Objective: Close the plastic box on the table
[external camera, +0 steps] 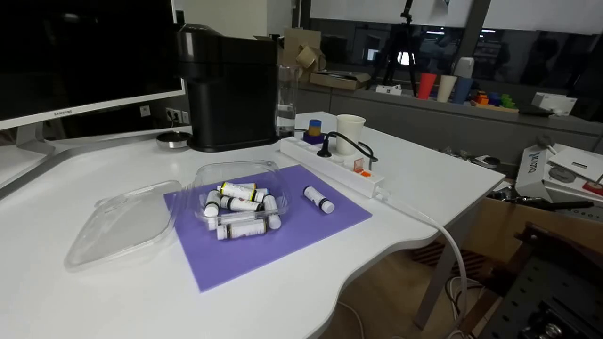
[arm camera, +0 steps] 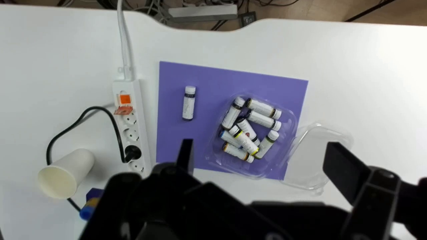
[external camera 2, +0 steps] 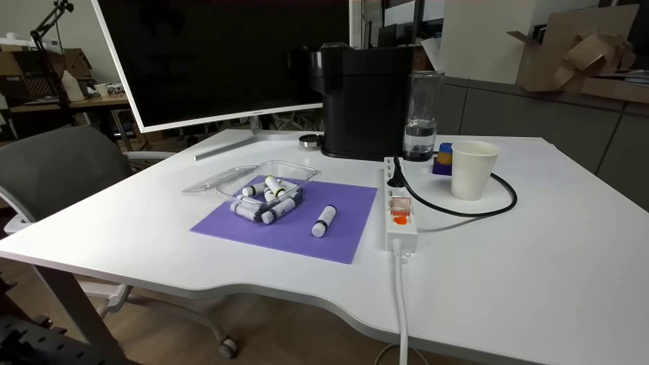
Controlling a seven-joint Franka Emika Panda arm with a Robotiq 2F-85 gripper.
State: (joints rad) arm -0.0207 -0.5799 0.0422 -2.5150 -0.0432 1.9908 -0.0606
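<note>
The clear plastic box (external camera: 275, 178) sits on the purple mat on the white table (external camera: 282, 296), holding several small white-labelled bottles. It also shows in an exterior view (external camera 2: 304, 175) and the wrist view (arm camera: 287, 131). Its clear lid (external camera: 127, 219) lies open against one side of the box, mostly over bare table; it also shows in an exterior view (external camera 2: 218, 180) and the wrist view (arm camera: 308, 160). I cannot tell whether lid and box are joined. My gripper (arm camera: 260, 149) is wide open and empty, high above the box and lid; neither exterior view shows it.
A loose bottle (arm camera: 188, 103) lies on the purple mat (arm camera: 173, 133). A white power strip (external camera 2: 400, 233) with a black cord runs beside the mat. A white paper cup (external camera 2: 472, 172), a black coffee machine (external camera 2: 365, 101) and a large monitor (external camera 2: 228, 56) stand on the table.
</note>
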